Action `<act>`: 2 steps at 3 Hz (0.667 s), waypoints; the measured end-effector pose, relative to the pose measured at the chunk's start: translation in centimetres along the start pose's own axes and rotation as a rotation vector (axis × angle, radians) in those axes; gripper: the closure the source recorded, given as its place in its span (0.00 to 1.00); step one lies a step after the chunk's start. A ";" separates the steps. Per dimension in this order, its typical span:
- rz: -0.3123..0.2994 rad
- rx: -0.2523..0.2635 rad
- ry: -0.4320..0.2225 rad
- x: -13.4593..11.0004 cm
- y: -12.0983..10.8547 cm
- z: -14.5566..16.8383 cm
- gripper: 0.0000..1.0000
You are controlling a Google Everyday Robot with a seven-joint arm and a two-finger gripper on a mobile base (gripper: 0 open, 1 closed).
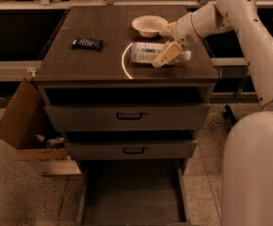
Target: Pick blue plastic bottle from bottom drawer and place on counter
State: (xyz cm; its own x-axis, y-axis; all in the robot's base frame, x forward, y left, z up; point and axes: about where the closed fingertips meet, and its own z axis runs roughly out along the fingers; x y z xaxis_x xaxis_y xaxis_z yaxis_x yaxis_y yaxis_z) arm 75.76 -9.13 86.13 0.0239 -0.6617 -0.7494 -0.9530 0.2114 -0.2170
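Observation:
The blue plastic bottle [143, 52] lies on its side on the counter [94, 65], inside the bright curved arc, with its white cap [187, 55] pointing right. My gripper [161, 48] is right at the bottle's cap end, reaching in from the right, low over the counter top. The bottom drawer [134, 192] is pulled out below, and the dark floor that shows holds nothing.
A white bowl [149, 25] stands just behind the bottle. A dark flat snack packet [87, 43] lies at the counter's left. The two upper drawers [129, 117] stand slightly ajar. A cardboard box [21, 121] is on the floor to the left. My base [256, 168] is at right.

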 end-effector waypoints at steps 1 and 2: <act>0.009 0.010 -0.002 0.1 -0.4 -0.4 0.00; 0.009 0.012 -0.002 0.1 -0.5 -0.4 0.00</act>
State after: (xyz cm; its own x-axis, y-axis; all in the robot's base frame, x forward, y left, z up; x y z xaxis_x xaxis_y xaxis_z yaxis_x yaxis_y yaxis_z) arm 76.10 -9.60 86.39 0.0156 -0.6583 -0.7526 -0.9497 0.2258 -0.2172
